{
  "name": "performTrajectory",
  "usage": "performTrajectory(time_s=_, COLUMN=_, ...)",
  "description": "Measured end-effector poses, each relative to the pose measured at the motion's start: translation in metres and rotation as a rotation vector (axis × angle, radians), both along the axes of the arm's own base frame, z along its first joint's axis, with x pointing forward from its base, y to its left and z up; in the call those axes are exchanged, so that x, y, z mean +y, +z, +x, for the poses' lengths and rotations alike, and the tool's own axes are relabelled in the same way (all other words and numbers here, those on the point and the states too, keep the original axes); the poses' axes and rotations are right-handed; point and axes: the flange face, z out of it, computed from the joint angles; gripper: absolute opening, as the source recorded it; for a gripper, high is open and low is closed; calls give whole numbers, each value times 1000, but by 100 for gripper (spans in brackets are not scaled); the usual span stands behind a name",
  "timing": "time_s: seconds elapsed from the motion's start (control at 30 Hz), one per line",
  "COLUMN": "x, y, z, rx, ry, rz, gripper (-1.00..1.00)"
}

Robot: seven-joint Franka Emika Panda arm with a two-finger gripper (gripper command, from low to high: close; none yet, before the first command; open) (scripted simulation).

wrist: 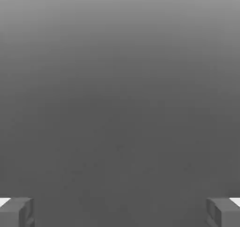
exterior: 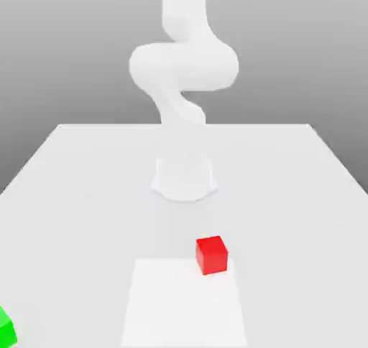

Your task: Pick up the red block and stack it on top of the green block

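Observation:
The red block [exterior: 211, 254] rests on the white table [exterior: 295, 195], a little to the exterior view's right of centre, near the front. At the front corner on the exterior view's left a green block [exterior: 6, 328] is partly cut off by the picture's edge. In the hand view my gripper [wrist: 120, 213] is open: its two grey fingertips [wrist: 17, 212] stand far apart with nothing between them, in front of a plain grey background.
The white arm [exterior: 183, 70] rises from its round base [exterior: 184, 177] at the middle of the table and leaves the picture upward. A brighter square patch [exterior: 183, 307] marks the table's front, and the red block stands on its far edge.

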Motion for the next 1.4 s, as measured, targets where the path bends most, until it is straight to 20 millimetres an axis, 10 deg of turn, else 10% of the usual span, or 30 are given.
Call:
performTrajectory(time_s=0.3, x=28, y=-225, z=37, rx=332, ry=108, rz=-29, gripper=0)
performTrajectory(time_s=0.67, x=51, y=-479, z=-49, rx=709, ry=239, rz=-106, gripper=0)
performTrajectory(time_s=0.77, x=51, y=-506, z=-52, rx=716, ry=242, rz=-108, gripper=0)
performTrajectory(time_s=0.8, x=51, y=-513, z=-53, rx=717, ry=242, rz=-108, gripper=-100)
performTrajectory(time_s=1.03, x=51, y=-515, z=-54, rx=717, ry=241, rz=-108, gripper=-100)
performTrajectory(time_s=1.4, x=30, y=-448, z=-27, rx=724, ry=166, rz=-82, gripper=-100)
